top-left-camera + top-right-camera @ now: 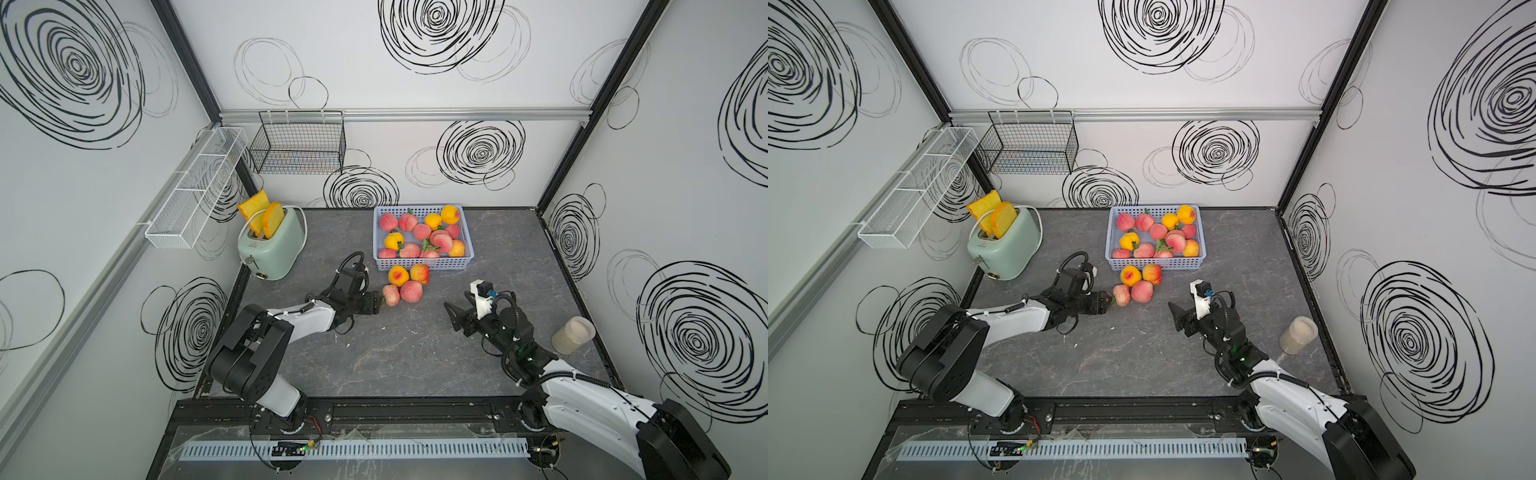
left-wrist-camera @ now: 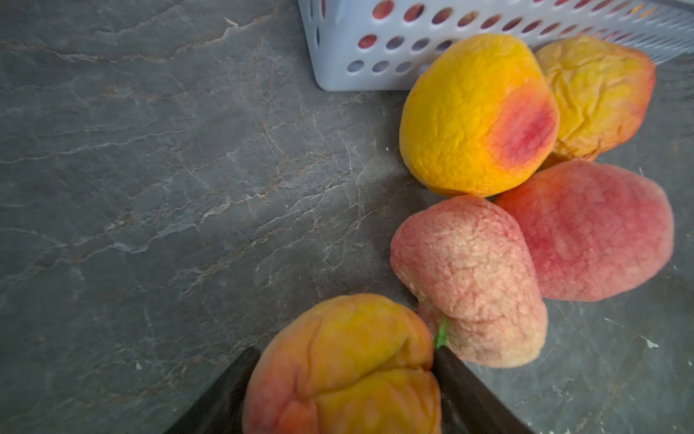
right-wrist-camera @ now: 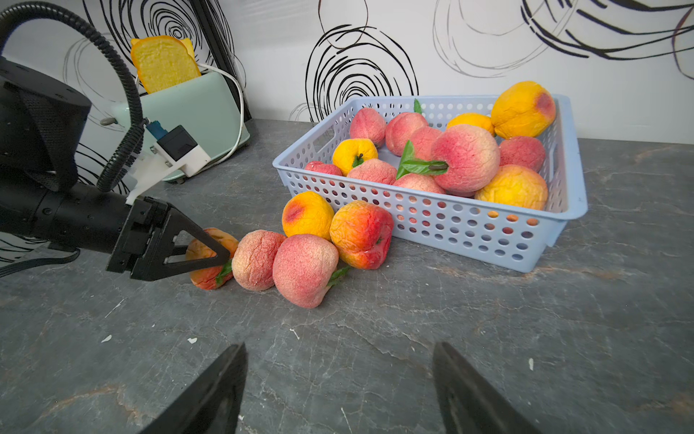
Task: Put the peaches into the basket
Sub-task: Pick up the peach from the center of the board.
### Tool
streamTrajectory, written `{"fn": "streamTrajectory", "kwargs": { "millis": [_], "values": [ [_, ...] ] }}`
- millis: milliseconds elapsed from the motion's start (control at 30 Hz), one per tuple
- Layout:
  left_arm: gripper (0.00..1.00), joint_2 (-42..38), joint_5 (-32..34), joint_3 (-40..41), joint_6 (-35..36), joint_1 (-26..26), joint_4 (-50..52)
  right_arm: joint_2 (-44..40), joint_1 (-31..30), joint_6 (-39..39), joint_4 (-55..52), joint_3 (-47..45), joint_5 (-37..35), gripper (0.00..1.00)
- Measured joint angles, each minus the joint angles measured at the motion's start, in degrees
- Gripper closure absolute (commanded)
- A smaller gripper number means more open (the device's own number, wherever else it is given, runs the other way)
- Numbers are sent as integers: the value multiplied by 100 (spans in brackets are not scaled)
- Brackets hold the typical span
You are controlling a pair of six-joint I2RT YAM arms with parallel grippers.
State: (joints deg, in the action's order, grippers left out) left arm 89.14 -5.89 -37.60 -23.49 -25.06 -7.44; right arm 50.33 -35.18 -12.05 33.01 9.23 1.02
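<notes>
Jaws of my left gripper are clamped on an orange-pink peach, one finger against each side. The peach sits low on the grey table.

Touching my outer finger is a pale pink peach, the first of four loose fruits in a tight cluster. A deeper pink peach lies against it. Beyond these, a yellow peach with a red blush and an orange-red peach rest just beside the near wall of the blue basket.

Both top views show the basket at the back of the table near the middle. It holds a heap of pink and yellow peaches, while the five described above remain outside it.

Jaws of my right gripper stand wide apart and hold nothing. They hang over bare table, apart from the cluster and to its right in a top view.

Farther out, a green toaster with two bread slices stands at the back left. A lidded jar stands near the right edge.
</notes>
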Motion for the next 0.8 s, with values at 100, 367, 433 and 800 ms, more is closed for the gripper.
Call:
{"fn": "streamTrajectory", "kwargs": {
  "millis": [100, 367, 433, 800],
  "values": [
    [36, 0, 0, 0, -13, 0, -4, 0, 0, 4, 0, 2, -4, 20],
    [40, -70, 2, 9, -33, 0, 15, 0, -9, 9, 0, 2, -15, 20],
    [40, -219, 17, 13, -33, 0, 83, -2, -26, 9, 0, 2, -13, 20],
    [37, -1121, 267, -568, 146, -144, 748, -186, -39, 11, 2, 2, -15, 20]
  ]
}}
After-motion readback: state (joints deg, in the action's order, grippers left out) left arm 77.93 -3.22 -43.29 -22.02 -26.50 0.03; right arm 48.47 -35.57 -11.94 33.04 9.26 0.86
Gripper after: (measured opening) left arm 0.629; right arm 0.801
